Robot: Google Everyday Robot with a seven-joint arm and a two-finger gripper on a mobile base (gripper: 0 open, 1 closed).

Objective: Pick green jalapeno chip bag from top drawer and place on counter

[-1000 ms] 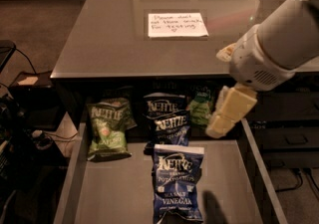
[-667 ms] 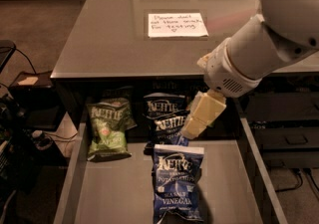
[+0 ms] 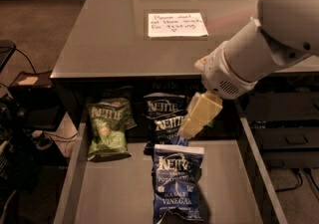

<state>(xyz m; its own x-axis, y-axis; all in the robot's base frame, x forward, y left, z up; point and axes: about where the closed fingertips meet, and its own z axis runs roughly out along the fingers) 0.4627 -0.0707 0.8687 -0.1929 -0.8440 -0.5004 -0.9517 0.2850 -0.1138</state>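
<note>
The green jalapeno chip bag (image 3: 107, 127) lies at the back left of the open top drawer (image 3: 119, 190), its white KETTLE lettering facing up. My gripper (image 3: 195, 119) hangs from the white arm over the back middle of the drawer. It is just right of a dark blue Kettle bag (image 3: 163, 113) and well right of the green bag, and nothing shows in it. The glossy grey counter (image 3: 109, 34) stretches behind the drawer.
A second dark blue Kettle bag (image 3: 177, 182) lies at the drawer's front middle. A white handwritten note (image 3: 177, 24) sits on the counter. My arm's bulky white body (image 3: 259, 49) overhangs the counter's right front edge. Cables and clutter (image 3: 20, 133) lie on the floor at left.
My arm and gripper have swung left, from the drawer's right back corner to its back middle beside the dark blue bags. The bags have not moved.
</note>
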